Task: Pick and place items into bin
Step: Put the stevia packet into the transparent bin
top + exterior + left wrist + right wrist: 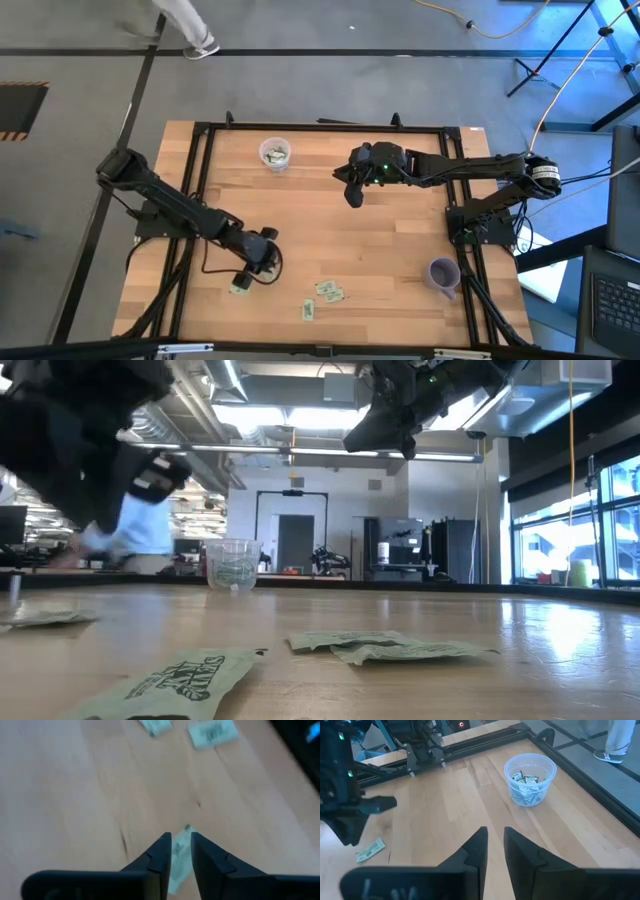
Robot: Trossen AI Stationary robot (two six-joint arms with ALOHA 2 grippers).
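Observation:
My left gripper (243, 278) hovers low over the near left part of the table, open by a narrow gap (181, 845). A pale green packet (179, 857) shows through that gap; it lies flat on the wood (40, 618), just nearer than the fingers (238, 289). My right gripper (353, 197) is raised over the far middle, empty (495, 837), fingers slightly apart. The clear cup (275, 153) stands upright near the far edge with several packets inside (529, 779). More packets (328, 290) and one alone (308, 311) lie flat near the near edge.
A purple cup (442, 274) stands near the table's right near corner. A black frame rail (320, 127) runs around the tabletop. Bare wood lies between the clear cup and the loose packets. A person walks on the floor beyond the far edge (190, 25).

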